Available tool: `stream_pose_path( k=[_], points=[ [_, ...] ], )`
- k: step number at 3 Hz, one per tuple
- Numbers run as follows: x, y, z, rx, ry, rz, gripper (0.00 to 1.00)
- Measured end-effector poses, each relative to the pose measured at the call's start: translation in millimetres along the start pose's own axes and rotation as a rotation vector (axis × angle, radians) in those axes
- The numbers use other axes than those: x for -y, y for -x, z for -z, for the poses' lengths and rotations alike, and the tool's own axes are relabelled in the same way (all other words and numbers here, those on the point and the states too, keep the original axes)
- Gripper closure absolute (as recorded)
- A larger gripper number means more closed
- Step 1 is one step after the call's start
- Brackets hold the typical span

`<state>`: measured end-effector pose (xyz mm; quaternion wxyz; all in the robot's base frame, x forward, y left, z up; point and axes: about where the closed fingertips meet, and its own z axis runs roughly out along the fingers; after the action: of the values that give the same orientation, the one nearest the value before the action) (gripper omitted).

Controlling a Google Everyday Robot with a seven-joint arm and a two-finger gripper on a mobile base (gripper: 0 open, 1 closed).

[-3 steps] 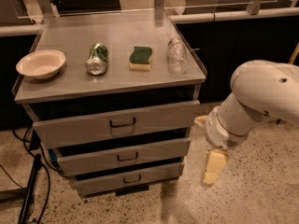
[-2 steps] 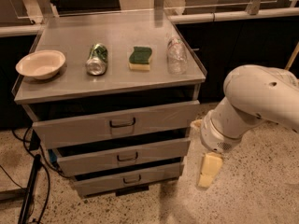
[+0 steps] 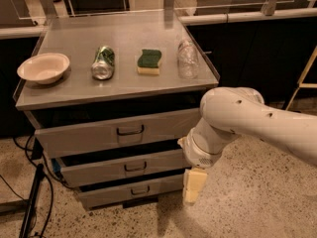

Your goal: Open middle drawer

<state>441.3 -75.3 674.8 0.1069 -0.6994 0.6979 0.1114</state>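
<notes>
The middle drawer (image 3: pixel 99 168) is the grey front between a taller drawer (image 3: pixel 89 133) above and a shorter one (image 3: pixel 114 192) below. It has a small dark loop handle (image 3: pixel 134 167) at its centre. All three fronts stand slightly out from the cabinet, with dark gaps above them. My gripper (image 3: pixel 191 188) hangs cream-coloured and pointing down from the white arm (image 3: pixel 233 123). It is in front of the right end of the lower drawers, well right of the handle, and holds nothing that I can see.
On the cabinet top (image 3: pixel 124 38) are a white bowl (image 3: pixel 43 67), a lying can (image 3: pixel 103 62), a green-and-yellow sponge (image 3: pixel 149 61) and a clear plastic bottle (image 3: pixel 187 58). Cables (image 3: pixel 34 192) lie on the floor at the left. A wooden stand (image 3: pixel 304 78) is at the right.
The arm and gripper have moved left, closer to the right end of the drawers. The drawers and the things on top have not moved.
</notes>
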Motion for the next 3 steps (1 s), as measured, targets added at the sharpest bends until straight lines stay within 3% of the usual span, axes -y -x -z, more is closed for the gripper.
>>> stream_pose_path(
  k=[1,2,3],
  points=[
    [-2,2,-9,0.003,0.010,-0.006,0.00],
    [-9,7,-40,0.013,0.046,-0.025,0.00],
    [11,25,-115,0.046,0.085,-0.045,0.00]
  ],
)
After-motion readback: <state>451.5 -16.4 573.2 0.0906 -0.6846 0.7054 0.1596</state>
